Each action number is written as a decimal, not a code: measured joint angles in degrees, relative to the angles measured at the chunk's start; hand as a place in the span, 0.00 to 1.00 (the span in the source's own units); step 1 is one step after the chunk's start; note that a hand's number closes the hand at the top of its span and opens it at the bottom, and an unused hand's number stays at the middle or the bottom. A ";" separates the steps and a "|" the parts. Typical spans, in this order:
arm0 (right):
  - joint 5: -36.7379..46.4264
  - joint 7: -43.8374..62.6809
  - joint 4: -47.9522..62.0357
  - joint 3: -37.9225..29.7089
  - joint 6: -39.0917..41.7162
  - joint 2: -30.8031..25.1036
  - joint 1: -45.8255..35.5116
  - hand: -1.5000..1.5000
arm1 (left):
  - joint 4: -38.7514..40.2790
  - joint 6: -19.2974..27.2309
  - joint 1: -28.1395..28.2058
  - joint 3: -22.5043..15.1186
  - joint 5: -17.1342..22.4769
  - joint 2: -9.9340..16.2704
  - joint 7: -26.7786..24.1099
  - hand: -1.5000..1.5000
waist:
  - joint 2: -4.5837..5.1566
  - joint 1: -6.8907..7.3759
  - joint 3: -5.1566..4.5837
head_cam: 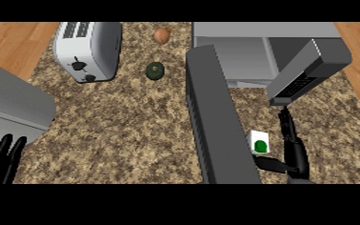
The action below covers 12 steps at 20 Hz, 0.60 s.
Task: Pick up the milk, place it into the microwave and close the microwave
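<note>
The milk [259, 142] is a small white carton with a green dot, standing on the counter just right of the microwave's open door [215, 119]. My right hand [295, 148] is right beside the carton. Its fingers point up, away from me, on the carton's right side and its thumb [271, 164] reaches left under it. The hand is open, and I cannot tell whether it touches the carton. The microwave [246, 52] stands at the back right, its cavity facing me. My left hand [10, 157] rests open at the lower left edge, fingers up.
A silver toaster [88, 50] stands at the back left. A dark green round item [155, 70] and a brown onion-like item [162, 35] lie between toaster and microwave. A grey slab [21, 105] juts in at the left. The open door splits the counter down its middle.
</note>
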 measured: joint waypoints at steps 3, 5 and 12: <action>-1.12 -1.81 4.69 -0.55 5.55 -1.44 -2.09 0.00 | -0.20 0.85 -1.00 -0.77 -0.34 -0.20 1.19 0.00 | 0.03 0.04 0.01; -1.42 -2.33 6.01 0.89 11.42 -2.02 -2.26 0.00 | -0.16 1.37 -1.74 -0.59 -0.15 0.02 1.97 0.00 | 0.06 0.04 0.02; -1.65 -5.66 8.54 4.60 21.34 -1.42 -3.39 1.00 | -0.21 1.22 -1.93 0.10 0.80 0.44 2.72 0.00 | 0.02 0.10 0.03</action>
